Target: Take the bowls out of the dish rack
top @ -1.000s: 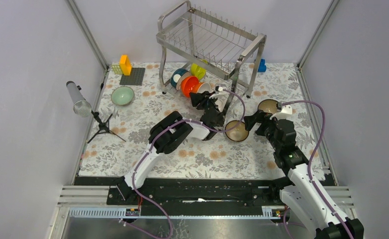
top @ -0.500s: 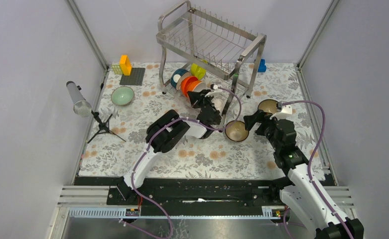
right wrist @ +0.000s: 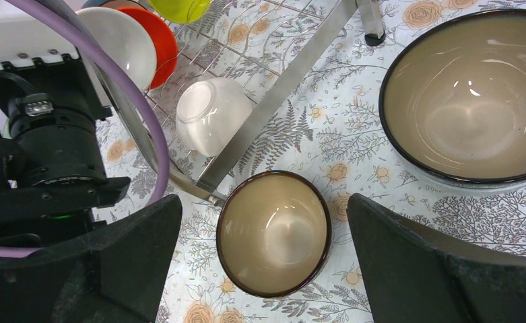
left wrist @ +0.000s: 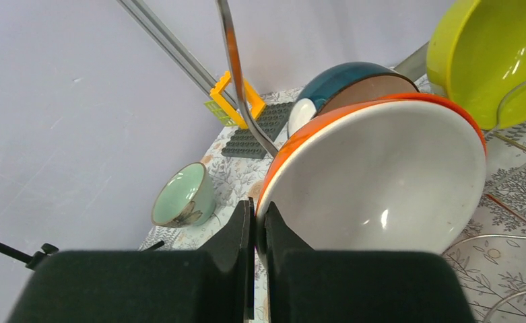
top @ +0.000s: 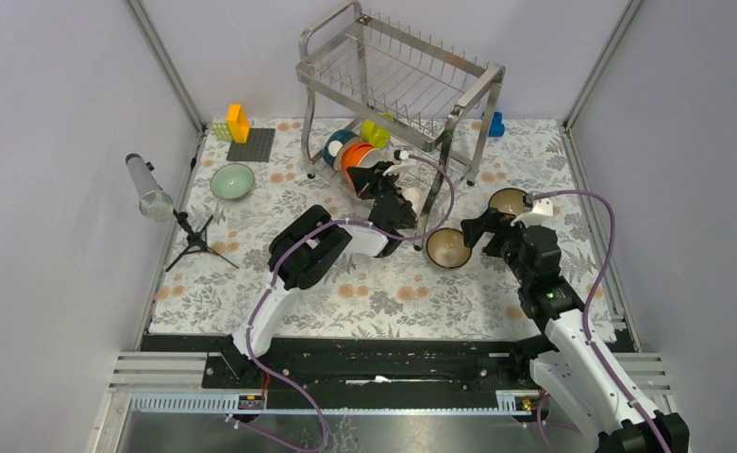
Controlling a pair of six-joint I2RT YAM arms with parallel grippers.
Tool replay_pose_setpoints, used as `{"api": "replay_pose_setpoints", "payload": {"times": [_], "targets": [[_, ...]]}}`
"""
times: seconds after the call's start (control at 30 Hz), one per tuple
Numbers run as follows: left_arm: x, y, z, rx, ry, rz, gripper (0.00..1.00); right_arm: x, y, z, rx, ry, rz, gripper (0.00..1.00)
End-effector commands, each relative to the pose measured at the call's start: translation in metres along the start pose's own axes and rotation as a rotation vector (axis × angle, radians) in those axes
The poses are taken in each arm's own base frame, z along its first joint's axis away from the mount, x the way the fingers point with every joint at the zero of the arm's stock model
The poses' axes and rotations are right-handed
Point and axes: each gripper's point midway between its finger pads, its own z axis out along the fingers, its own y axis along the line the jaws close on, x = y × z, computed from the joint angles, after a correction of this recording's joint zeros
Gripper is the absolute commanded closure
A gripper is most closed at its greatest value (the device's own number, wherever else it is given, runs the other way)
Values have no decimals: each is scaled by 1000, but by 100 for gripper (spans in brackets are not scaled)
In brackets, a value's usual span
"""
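- Eight bowls: five in the dish rack, three on the table.
- Left gripper pinches the orange bowl by its rim, mouth facing near.
- Right gripper wide open above a brown bowl.

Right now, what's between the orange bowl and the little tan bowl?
In the right wrist view, a tipped white bowl lies there, then the bottom bar of the dish rack.

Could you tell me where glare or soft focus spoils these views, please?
Left wrist: the left gripper looms dark and soft-edged; small highlights dot the orange bowl. Right wrist: bright glare inside the small beige bowl and the large beige bowl, otherwise sharp. Top external: even light, the dish rack glints mildly.
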Motion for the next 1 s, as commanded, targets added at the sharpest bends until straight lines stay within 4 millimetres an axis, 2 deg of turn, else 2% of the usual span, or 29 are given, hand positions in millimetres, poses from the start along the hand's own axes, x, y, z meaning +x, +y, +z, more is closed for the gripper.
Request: {"api": "replay_pose_setpoints", "payload": {"times": [0.0, 0.17, 0.47, 0.63, 0.83, 0.97], "targets": [[-34, 52, 11, -69, 6, -186, 100, -9, 6, 2, -23, -38, 0, 0], [-45, 67, 10, -75, 16, -223, 100, -9, 5, 3, -21, -35, -1, 0], [-41, 94, -6, -63, 47, -283, 100, -7, 6, 4, -27, -27, 1, 0], [-30, 103, -14, -62, 74, -288, 100, -6, 6, 4, -29, -24, 0, 0], [-6, 97, -33, -45, 111, -257, 100, -6, 6, 3, -28, -27, -1, 0], [10, 107, -41, -59, 149, -321, 100, -5, 6, 4, -28, -22, -1, 0]]}}
